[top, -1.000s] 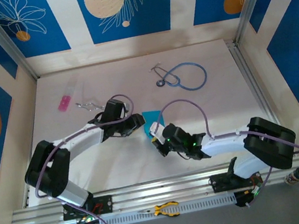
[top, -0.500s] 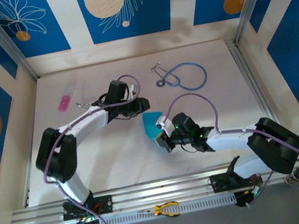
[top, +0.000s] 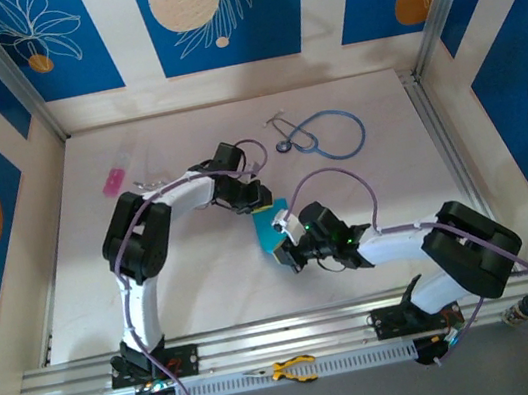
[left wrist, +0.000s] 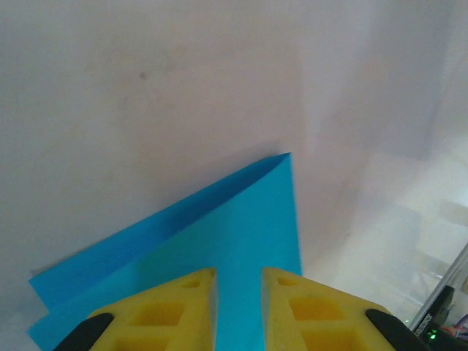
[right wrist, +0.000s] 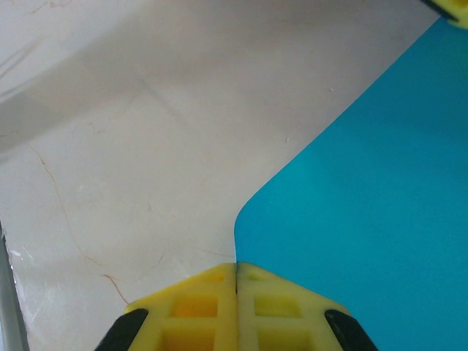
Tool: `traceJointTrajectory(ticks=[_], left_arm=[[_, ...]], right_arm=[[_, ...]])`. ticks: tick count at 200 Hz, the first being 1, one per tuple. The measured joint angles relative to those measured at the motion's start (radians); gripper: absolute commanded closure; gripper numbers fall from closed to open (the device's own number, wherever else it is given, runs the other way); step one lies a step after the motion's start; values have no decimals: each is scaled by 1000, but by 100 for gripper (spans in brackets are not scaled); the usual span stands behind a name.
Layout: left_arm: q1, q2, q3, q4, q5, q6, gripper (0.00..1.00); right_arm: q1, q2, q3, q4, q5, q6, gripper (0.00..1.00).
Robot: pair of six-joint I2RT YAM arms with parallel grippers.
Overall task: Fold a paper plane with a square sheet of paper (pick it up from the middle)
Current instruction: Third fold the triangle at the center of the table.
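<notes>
Drew the left claw (top: 254, 198) down and inward since half a second before, onto the 11 o'clock corner of the sheet of paper (top: 271, 225), with the left arm's elbow folded tighter; kept the right claw (top: 289, 248) about where it had been.

Saw a white tabletop (top: 208, 288) boxed in by pale walls (top: 121, 39) carrying blue panels (top: 256, 26) printed with leaves and discs. Noted a blue-tubed stethoscope (top: 329, 134) toward 1 o'clock, a small pink rectangle (top: 114, 180) toward 10 o'clock, and yellow-handled pliers (top: 292, 366) on the rail at 6 o'clock.

Found the left arm looped up from its base and bent back toward the centre, and the right arm stretched low from 4 o'clock toward the centre. Caught, from the left wrist, yellow fingers (left wrist: 168, 307) narrowly parted over the cyan sheet; could not tell whether touching it. Caught, from the right wrist, fingers pressed flush together, pinching the sheet's edge at their seam.

Found the sheet near the tabletop's centre, between both claws. Looked matte cyan and folded, with two layers offset along one edge and meeting at a sharp corner in the left wrist view, and with a rounded inward curve in its edge just ahead of the right claw.
</notes>
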State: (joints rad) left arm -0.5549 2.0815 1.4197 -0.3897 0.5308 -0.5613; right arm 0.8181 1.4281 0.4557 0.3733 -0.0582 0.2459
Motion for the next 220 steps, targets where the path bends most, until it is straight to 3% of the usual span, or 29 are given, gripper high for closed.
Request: traceJointTrajectory(ticks=[99,220], left_arm=[[-17,67,68,-95,-16,101,80],[-18,67,68,-95,-19,100,80]], right_arm=[[12,61,67,-23,48,19,95],[-84,114,68,-1,27,33,95]])
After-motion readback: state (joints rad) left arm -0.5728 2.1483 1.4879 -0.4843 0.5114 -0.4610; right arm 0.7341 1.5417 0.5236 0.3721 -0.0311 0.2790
